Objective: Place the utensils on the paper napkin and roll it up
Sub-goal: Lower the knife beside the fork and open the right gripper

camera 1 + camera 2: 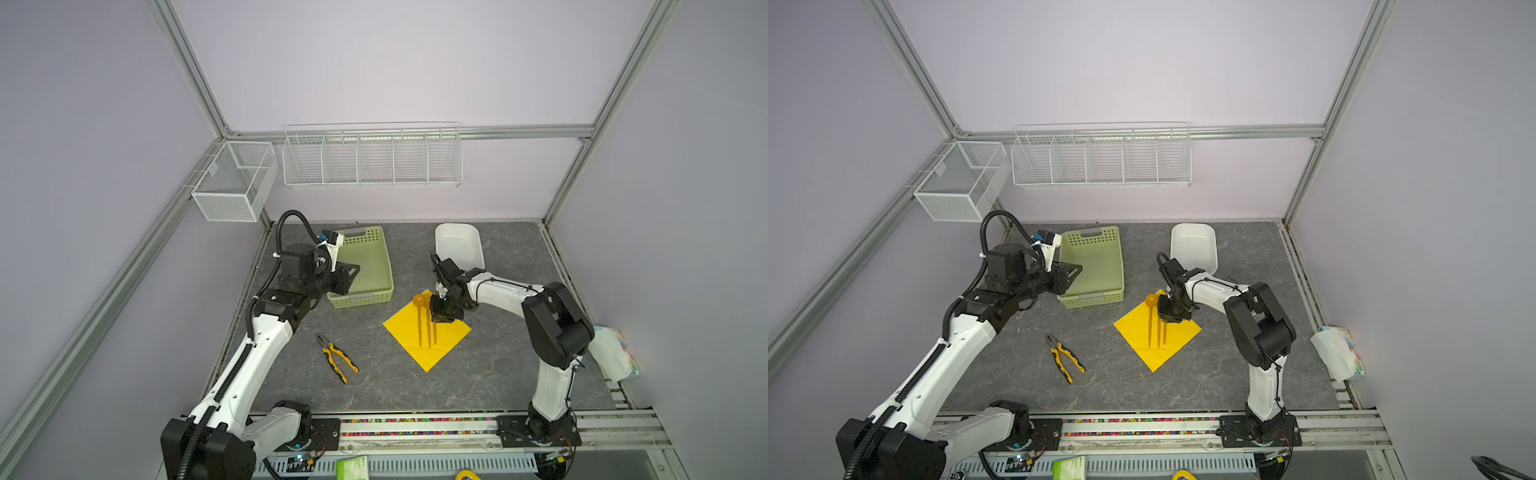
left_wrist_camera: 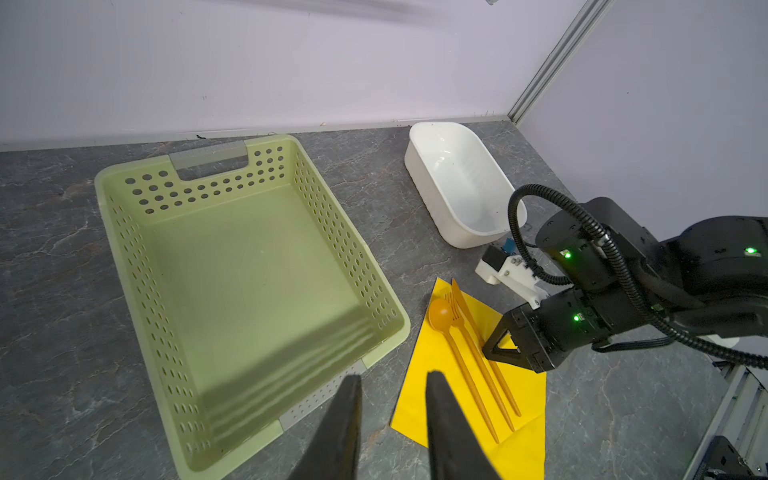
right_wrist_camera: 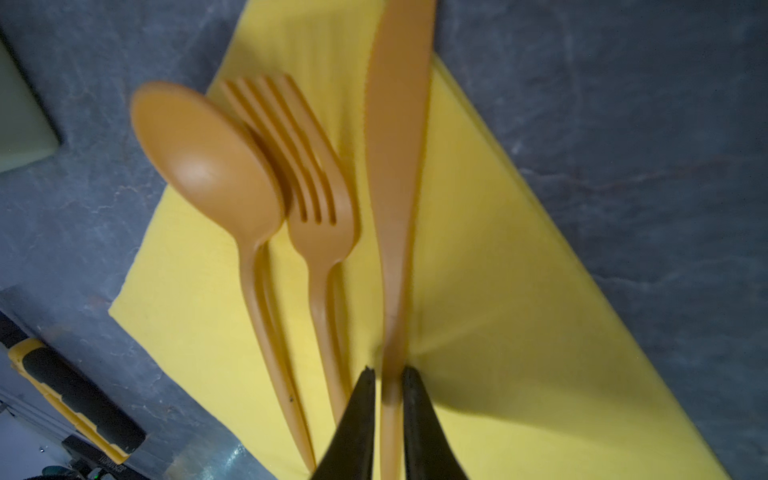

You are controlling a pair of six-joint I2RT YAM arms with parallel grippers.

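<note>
- Closest to the right wrist lens, the right hand [image 3: 388, 370] sets its two black fingertips [image 3: 363, 399] astride the knife [image 3: 397, 187] handle, low over the napkin [image 3: 498, 291]. That picture is smeared, so we cannot tell whether they pinch the handle or merely flank it.
- On the napkin we count three orange utensils lying side by side: spoon [image 3: 224, 183], fork [image 3: 320, 224] and knife. The spoon's bowl overlaps the fork's tines and juts past the napkin's edge over the grey worktop [image 3: 623, 124].
- Our left hand [image 2: 394, 376] hangs at the pale green basket [image 2: 137, 257], apart from the napkin, with its fingers parted and nothing between them.
- Around the napkin we see:
  - the basket just beside it, toward the left arm;
  - a white tub [image 1: 459, 245] between it and the back wall;
  - yellow-and-black pliers [image 1: 338, 361] near it on the basket's side, closer to the arm bases;
  - a crumpled printed packet [image 1: 615, 353] well apart from it, beyond the right arm.
- In both top views the right hand [image 1: 441, 318] [image 1: 1170, 318] covers the knife's blade. Only three handles, the spoon's bowl and, in the top left view, the fork's head show.
- In the left wrist view one of the left fingers [image 2: 449, 424] hides part of the napkin's edge.
- Handle ends run out of the right wrist picture, and of the pliers we see only one grip there.
</note>
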